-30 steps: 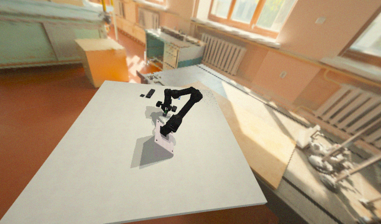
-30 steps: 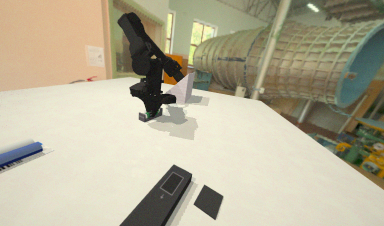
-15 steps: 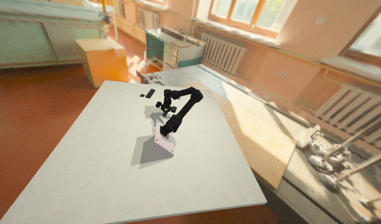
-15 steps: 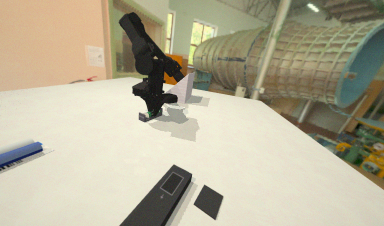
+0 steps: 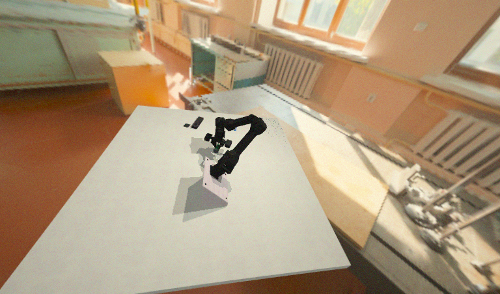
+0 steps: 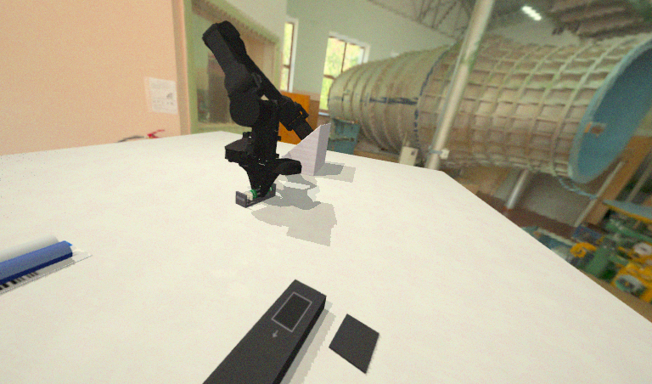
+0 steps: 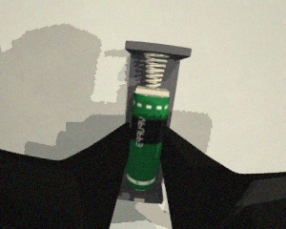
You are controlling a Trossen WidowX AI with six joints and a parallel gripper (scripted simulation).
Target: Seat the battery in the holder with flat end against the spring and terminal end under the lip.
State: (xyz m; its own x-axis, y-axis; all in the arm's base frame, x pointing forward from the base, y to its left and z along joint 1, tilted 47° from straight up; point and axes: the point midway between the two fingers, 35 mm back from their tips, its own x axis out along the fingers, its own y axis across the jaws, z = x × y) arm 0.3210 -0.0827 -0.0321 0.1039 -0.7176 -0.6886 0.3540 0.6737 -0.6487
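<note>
The green battery (image 7: pixel 145 157) (image 6: pixel 252 194) is pinched between the fingers of my gripper (image 7: pixel 146 130) (image 6: pixel 261 191) (image 5: pixel 217 147), which is shut on its sides. The battery lies roughly lengthwise over the dark grey holder (image 7: pixel 157 50) (image 6: pixel 241 199). In the wrist view its pale flat end is up against or very near the coil spring (image 7: pixel 155 69), which looks stretched out toward the far wall. The other end is above the holder's near end, slightly left of its centre. The lip and the battery's height in the holder cannot be made out.
A black remote-like device (image 6: pixel 266 334) (image 5: pixel 197 122) and a small dark plate (image 6: pixel 354 342) (image 5: pixel 187 125) lie on the table. A blue and white object (image 6: pixel 36 259) lies at the left in the exterior view. The arm's pale wedge mount (image 6: pixel 314 151) (image 5: pixel 211 182) stands behind the gripper.
</note>
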